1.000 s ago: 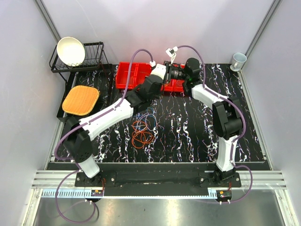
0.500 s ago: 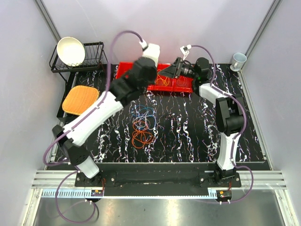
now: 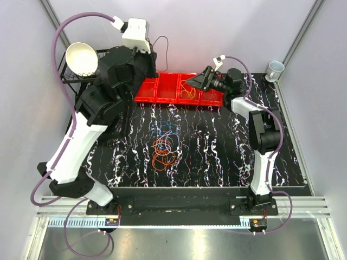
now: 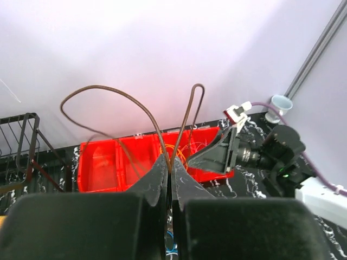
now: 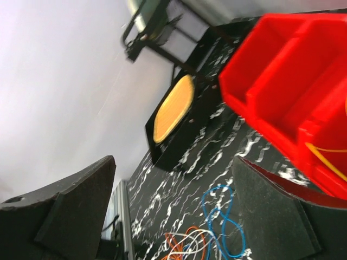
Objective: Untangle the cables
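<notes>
I had my left gripper [image 4: 169, 165] clamped on a dark cable [image 4: 108, 92] held high; my right gripper [image 3: 199, 81] gaped over the bin [image 3: 162, 91] at the table's [image 3: 217, 157] far edge.

Pale lilac walls [image 3: 244, 27] enclosing black, white-veined tabletop [image 3: 217, 157]; grey metal corner posts [image 3: 298, 31] rising behind; soft even light washing walls.

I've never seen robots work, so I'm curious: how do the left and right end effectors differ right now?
The left end effector is shut on a thin dark cable; the right end effector is open and holds nothing. The left is lifted high in the air, its cable looping upward; the right sits low by the red bin. Both are dark and two-fingered.
</notes>
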Tool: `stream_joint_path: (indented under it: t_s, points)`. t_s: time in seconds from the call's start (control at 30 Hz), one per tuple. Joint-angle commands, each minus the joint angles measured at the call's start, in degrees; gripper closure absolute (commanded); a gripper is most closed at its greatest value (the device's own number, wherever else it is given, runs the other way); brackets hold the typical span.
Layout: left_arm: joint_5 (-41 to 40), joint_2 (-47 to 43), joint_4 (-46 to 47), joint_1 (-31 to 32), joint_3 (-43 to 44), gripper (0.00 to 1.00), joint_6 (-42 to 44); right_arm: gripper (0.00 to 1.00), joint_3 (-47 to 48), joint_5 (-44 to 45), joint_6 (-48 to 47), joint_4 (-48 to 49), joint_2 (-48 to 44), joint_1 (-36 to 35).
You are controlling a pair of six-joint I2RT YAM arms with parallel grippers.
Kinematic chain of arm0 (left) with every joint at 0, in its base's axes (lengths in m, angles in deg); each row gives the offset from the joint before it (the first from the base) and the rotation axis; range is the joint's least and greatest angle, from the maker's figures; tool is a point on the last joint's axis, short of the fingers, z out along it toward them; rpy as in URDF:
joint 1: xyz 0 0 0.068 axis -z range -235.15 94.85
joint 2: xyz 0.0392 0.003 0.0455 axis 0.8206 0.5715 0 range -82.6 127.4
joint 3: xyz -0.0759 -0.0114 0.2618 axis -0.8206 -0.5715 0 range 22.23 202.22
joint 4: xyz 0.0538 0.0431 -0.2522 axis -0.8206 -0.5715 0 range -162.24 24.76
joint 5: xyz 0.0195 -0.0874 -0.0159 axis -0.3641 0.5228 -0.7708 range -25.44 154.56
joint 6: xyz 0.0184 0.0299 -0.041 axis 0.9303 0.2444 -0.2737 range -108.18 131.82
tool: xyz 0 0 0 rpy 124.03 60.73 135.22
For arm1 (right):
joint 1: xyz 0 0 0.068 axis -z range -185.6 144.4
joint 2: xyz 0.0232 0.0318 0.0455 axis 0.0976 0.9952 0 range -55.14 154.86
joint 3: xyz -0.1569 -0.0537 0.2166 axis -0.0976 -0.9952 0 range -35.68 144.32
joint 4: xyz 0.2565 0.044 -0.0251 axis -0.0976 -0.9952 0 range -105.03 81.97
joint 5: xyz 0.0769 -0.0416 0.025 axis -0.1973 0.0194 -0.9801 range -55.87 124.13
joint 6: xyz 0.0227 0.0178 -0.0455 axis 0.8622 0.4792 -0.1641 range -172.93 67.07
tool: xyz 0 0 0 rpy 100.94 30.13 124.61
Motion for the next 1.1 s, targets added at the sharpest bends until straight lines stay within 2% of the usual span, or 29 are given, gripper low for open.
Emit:
stream_joint_path:
  t_s: [0.0,0.17,0.27,0.3,0.4,0.43,0.53,0.63,0.8,1.07]
  points:
    - [-0.89,3.15,2.79,-1.19,-1.01,1.0,2.81,0.06,-1.82,5.98,0.01,-1.84,-1.27,2.91]
    - [1.74,6.65,3.67,-5.76,-0.76,1.0,0.63,0.07,-4.55,8.7,-0.07,-1.31,-2.75,4.93]
    - [6.83,9.2,3.58,-9.97,-0.05,1.0,-2.7,0.08,-6.48,16.5,-7.08,-7.44,-7.05,4.85]
    - [9.46,9.91,3.67,-10.94,0.04,1.0,-3.51,0.07,-7.18,20.1,-12.58,-13.03,-8.81,4.24]
    - [10.8,12.98,3.93,-14.19,0.91,1.0,-5.09,0.04,-9.55,41.77,-24.01,-23.7,-16.63,0.82]
    - [10.98,13.86,4.11,-14.46,1.52,1.0,-5.18,0.03,-10.95,54.11,-26.33,-24.86,-19.69,-0.24]
    - [11.33,17.81,5.07,-15.17,2.58,1.0,-4.92,0.0,-15.95,63.87,-27.76,-22.59,-23.92,-0.96]
    - [11.68,21.76,5.78,-16.57,5.03,1.0,-4.66,0.0,-19.04,68.29,-28.02,-19.42,-26.4,-1.13]
    - [14.4,27.84,6.04,-19.91,10.75,1.0,-6.5,0.0,-25.63,70.49,-28.54,-11.69,-31.14,-1.13]
    - [19.24,32.77,11.66,-22.37,10.23,1.0,-6.85,0.0,-23.01,67.69,-29.52,-13.0,-28.51,-1.13]
